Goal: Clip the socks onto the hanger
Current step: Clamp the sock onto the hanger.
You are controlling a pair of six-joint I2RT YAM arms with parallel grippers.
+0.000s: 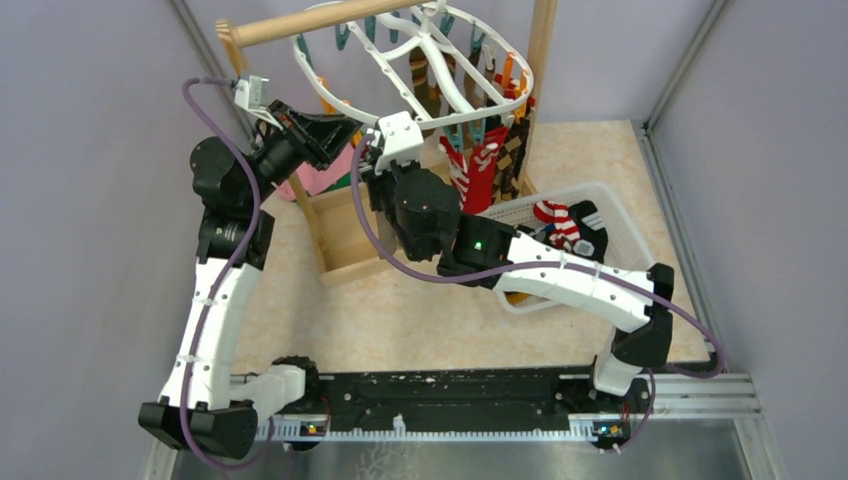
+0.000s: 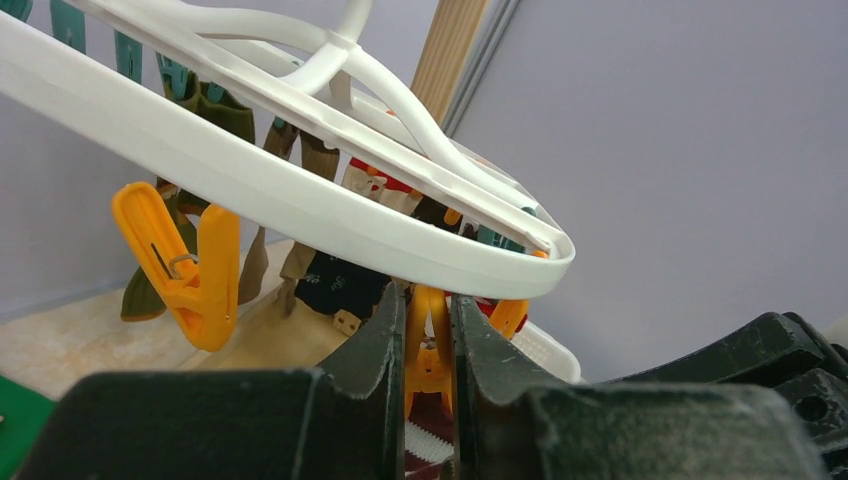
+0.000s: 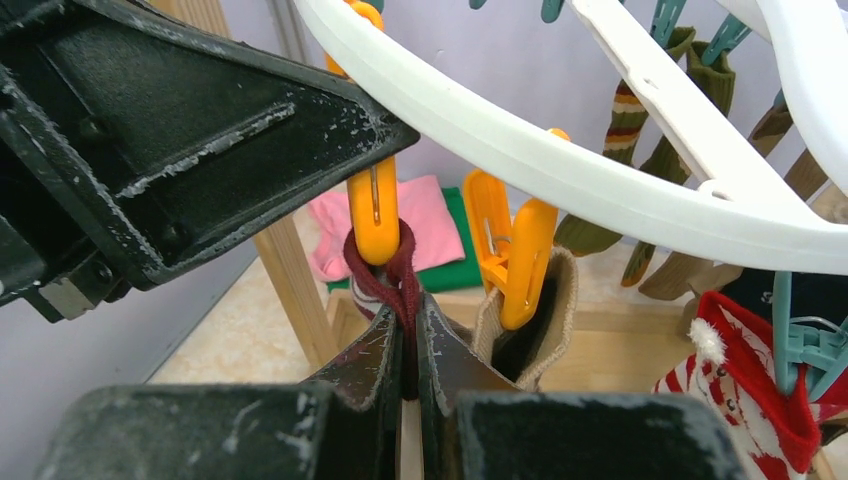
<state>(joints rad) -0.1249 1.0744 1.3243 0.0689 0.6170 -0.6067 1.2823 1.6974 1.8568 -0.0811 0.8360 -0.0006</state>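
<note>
Left hand (image 2: 428,318) pinches the orange clip (image 3: 373,215) at the hanger's (image 3: 560,165) seven o'clock rim; right hand (image 3: 408,335), clamped on the maroon sock (image 3: 397,275), should seat its cuff deep before left lets go.

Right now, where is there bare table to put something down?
Bare beige tabletop lies between the wooden box and the black base rail, and beyond the white perforated basket. Under the white oval plastic hanger: crowded with arms and hanging socks.
</note>
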